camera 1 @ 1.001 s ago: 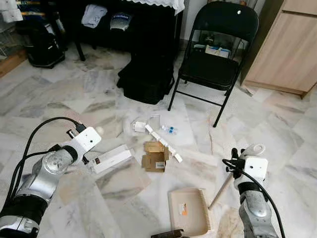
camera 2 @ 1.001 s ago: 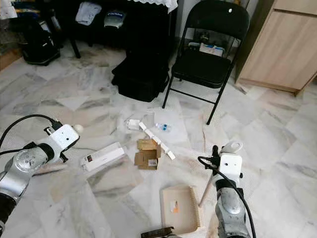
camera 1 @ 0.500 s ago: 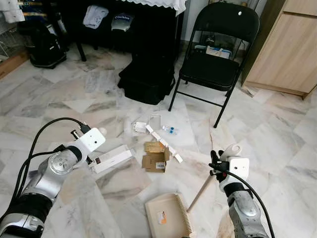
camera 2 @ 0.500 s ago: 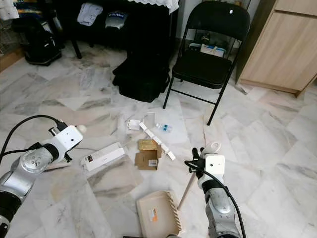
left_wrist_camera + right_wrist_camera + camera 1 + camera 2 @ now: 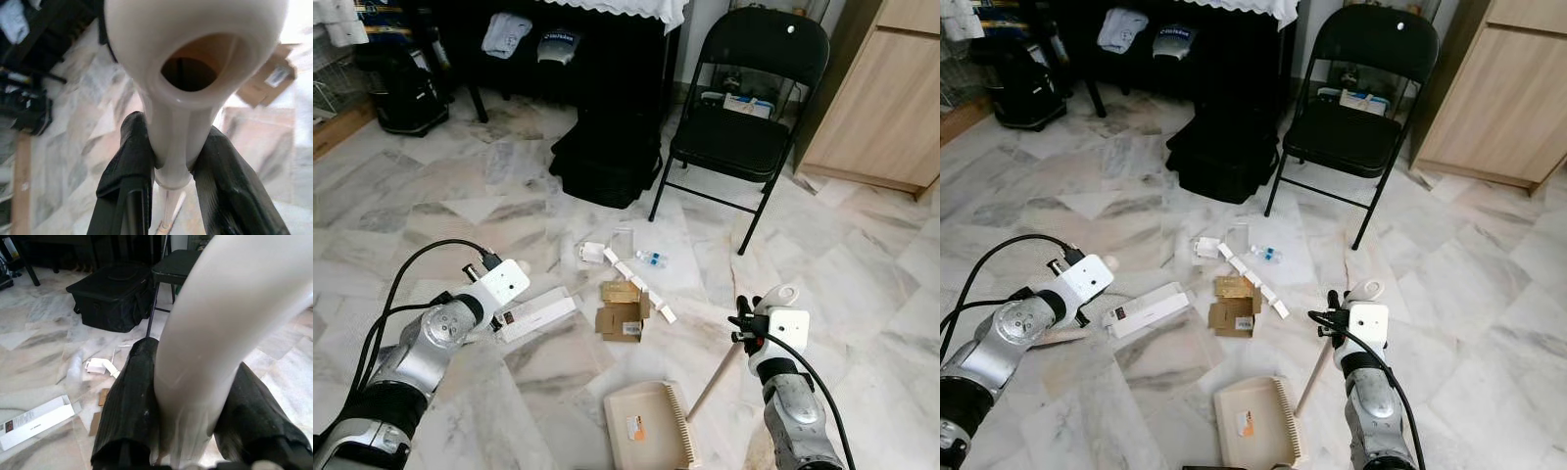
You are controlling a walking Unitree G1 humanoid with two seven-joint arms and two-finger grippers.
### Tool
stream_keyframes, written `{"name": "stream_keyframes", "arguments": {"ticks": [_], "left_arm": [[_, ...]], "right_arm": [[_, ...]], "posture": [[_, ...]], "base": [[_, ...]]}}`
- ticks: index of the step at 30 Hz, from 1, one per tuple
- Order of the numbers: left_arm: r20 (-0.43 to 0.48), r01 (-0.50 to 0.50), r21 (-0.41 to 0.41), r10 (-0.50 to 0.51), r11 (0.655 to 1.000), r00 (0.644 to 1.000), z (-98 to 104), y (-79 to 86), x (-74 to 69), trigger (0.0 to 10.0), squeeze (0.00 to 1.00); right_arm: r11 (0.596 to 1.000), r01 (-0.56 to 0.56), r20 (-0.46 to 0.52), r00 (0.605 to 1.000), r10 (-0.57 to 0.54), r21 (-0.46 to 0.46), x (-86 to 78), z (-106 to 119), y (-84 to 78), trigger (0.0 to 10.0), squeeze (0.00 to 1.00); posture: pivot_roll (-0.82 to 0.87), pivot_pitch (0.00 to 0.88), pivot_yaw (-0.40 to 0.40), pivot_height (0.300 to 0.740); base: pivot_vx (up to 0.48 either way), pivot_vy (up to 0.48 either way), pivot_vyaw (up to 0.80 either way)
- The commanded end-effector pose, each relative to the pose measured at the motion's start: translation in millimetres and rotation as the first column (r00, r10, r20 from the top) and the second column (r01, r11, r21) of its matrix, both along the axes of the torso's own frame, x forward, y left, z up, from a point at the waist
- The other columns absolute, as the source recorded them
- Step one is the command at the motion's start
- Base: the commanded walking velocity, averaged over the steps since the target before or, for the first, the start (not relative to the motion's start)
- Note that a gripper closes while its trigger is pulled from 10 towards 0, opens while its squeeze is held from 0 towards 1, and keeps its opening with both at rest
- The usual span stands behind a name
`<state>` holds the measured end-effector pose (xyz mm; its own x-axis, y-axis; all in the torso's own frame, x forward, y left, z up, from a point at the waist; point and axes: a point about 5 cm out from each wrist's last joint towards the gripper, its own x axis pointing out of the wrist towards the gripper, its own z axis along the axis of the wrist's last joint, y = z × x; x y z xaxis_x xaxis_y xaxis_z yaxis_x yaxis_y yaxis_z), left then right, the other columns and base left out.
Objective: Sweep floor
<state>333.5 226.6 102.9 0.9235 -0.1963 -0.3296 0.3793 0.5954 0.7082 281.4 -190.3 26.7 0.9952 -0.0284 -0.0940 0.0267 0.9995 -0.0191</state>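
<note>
The robot stands on a marble floor [image 5: 862,284] with litter spread in front of it. The right gripper [image 5: 195,431] is clamped on the cream handle of the dustpan [image 5: 646,439] (its two black fingers [image 5: 129,406] press on both sides of the handle), and the wooden shaft of this handle goes down and to the left to the beige pan, which rests on the floor just in front of the robot, with its comb edge toward the right. The left gripper [image 5: 168,171] is clenched on the cream handle end of the broom [image 5: 195,54], which has a hole in its top; this arm is held low at the left side, near a long white box [image 5: 536,315] that lies on the floor. Between the box and the dustpan, a little further away, lie flattened brown cardboard pieces [image 5: 622,311]. Beside them a white strip [image 5: 641,286] lies diagonally, and behind it there are a small white packet [image 5: 591,253], a clear plastic piece [image 5: 623,239] and a small plastic bottle [image 5: 651,258]. Further back stands a black folding chair [image 5: 744,117] with a small box behind it, next to a wooden cabinet [image 5: 891,98] at the right. A black bag [image 5: 607,162] lies on the floor to the left of the chair
</note>
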Motion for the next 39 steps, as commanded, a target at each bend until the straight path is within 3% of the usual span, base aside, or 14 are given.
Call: {"name": "stream_keyframes", "arguments": {"ticks": [1,2,3,4,5,7,8,10,17,21,39], "left_arm": [[0.142,-0.111,-0.034,0.115,0.993,0.983,19.4,15.2,7.8,10.0,0.0],[0.184,-0.172,-0.135,0.195,0.976,0.963,21.3,19.1,8.0,10.0,0.0],[0.184,-0.172,-0.135,0.195,0.976,0.963,21.3,19.1,8.0,10.0,0.0],[0.21,-0.233,-0.306,0.304,0.923,0.929,21.8,22.7,6.1,10.0,0.0],[0.212,-0.247,-0.347,0.332,0.905,0.919,21.6,23.8,5.3,10.0,0.0],[0.191,-0.26,-0.536,0.415,0.803,0.889,17.7,22.6,0.0,10.0,0.0],[0.177,-0.266,-0.631,0.469,0.729,0.865,10.2,19.8,-7.4,10.0,0.0],[0.159,-0.276,-0.671,0.497,0.688,0.853,1.6,15.0,-13.2,10.0,0.0],[0.123,-0.273,-0.694,0.484,0.666,0.866,-23.3,-11.3,-26.7,10.0,0.0],[0.122,-0.252,-0.731,0.484,0.635,0.867,-22.1,-16.8,-27.5,10.0,0.0],[0.167,-0.21,-0.743,0.479,0.636,0.862,-13.8,-17.4,-25.7,10.0,0.0]], "right_arm": [[0.998,0.061,-0.047,0.997,-0.062,-0.032,-7.9,-9.7,-13.0,10.0,0.0],[0.996,0.088,-0.05,0.995,-0.09,-0.029,-9.3,-11.2,-16.5,10.0,0.0],[0.996,0.088,-0.05,0.995,-0.09,-0.029,-9.3,-11.2,-16.5,10.0,0.0],[0.994,0.103,-0.049,0.993,-0.105,-0.027,-10.2,-11.8,-19.1,10.0,0.0],[0.994,0.107,-0.048,0.993,-0.108,-0.028,-10.4,-12.0,-19.6,10.0,0.0],[0.993,0.115,-0.056,0.992,-0.117,-0.029,-12.0,-13.9,-21.4,10.0,0.0],[0.991,0.129,-0.062,0.99,-0.131,-0.024,-14.2,-16.0,-22.9,10.0,0.0],[0.99,0.14,-0.065,0.988,-0.141,-0.018,-16.3,-17.9,-23.3,10.0,0.0],[0.988,0.154,-0.067,0.986,-0.155,-0.014,-19.2,-21.1,-24.1,10.0,0.0],[0.987,0.161,-0.059,0.985,-0.161,-0.011,-19.1,-20.4,-25.4,10.0,0.0],[0.987,0.159,-0.014,0.987,-0.159,-0.014,-16.5,-14.7,-24.6,10.0,0.0]], "posture": [[-0.1,0.062,0.006,0.74],[-0.11,0.061,0.007,0.74],[-0.11,0.061,0.007,0.74],[-0.11,0.061,0.008,0.74],[-0.11,0.061,0.011,0.74],[-0.11,0.064,0.011,0.74],[-0.11,0.068,0.01,0.74],[-0.11,0.071,0.008,0.74],[-0.11,0.08,0.008,0.74],[-0.12,0.084,0.008,0.74],[-0.12,0.091,0.004,0.74]], "base": [[0.0,0.0,0.0],[0.0,0.0,0.0],[0.0,0.0,0.0],[0.0,0.0,0.0],[0.0,0.0,0.0],[0.0,0.0,0.0],[0.0,0.0,0.0],[0.0,0.0,0.0],[0.0,0.0,0.0],[0.0,0.0,0.0],[0.0,0.0,0.0]]}}
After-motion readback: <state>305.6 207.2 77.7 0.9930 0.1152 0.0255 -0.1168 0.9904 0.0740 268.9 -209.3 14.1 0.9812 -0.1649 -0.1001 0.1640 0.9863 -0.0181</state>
